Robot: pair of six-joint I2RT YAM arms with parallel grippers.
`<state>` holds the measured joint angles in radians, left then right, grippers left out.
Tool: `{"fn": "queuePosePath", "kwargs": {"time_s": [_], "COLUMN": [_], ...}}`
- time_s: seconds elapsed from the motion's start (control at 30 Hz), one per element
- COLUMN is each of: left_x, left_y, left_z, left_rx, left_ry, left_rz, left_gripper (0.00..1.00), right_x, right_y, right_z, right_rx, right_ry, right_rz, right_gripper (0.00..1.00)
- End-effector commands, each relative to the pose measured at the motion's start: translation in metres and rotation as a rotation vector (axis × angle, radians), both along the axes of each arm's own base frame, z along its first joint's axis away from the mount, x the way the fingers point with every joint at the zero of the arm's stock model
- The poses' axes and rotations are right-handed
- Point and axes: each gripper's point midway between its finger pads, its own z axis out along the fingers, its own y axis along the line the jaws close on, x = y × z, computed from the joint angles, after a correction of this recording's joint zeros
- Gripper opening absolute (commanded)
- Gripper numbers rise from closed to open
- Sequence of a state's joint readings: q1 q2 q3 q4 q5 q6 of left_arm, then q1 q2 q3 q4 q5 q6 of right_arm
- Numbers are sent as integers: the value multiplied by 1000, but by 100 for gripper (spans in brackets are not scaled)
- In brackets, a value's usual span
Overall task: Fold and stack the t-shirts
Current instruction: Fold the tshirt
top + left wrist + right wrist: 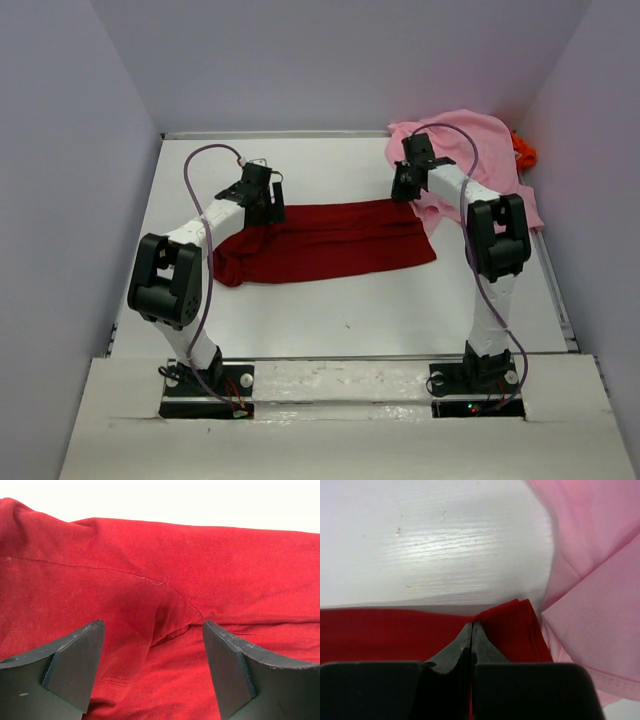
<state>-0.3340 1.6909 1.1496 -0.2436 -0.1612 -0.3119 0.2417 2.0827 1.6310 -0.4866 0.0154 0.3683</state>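
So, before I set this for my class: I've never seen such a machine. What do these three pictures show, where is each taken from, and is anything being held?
Two white robot arms are bolted at the table's near edge. One picture looks down from above and behind them. The other two come from a camera on each wrist. A dark red t-shirt lies spread out in the middle. A pink t-shirt is bunched in the far right corner, with an orange t-shirt peeking out beside it. The left hand hangs open over the red cloth. The right hand is shut, apparently pinching the red shirt's far right corner.
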Motion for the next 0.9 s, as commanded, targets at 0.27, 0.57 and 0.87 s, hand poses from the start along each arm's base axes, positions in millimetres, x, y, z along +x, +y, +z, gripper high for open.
{"fn": "queuePosePath", "kwargs": {"time_s": [0.27, 0.57, 0.87], "left_x": [0, -2, -3], "left_y": [-2, -8, -9], "left_z": [18, 25, 32], "left_rx": [3, -4, -8], "left_ry": [-41, -59, -78], "left_rz": [-22, -34, -34], "left_gripper": [88, 89, 89], "right_x": [0, -10, -45], "right_y": [-15, -13, -19], "right_z": [8, 77, 22], "right_rx": [-64, -21, -26], "right_ry": [-32, -134, -21], "right_rz": [-44, -25, -41], "right_gripper": [50, 56, 56]}}
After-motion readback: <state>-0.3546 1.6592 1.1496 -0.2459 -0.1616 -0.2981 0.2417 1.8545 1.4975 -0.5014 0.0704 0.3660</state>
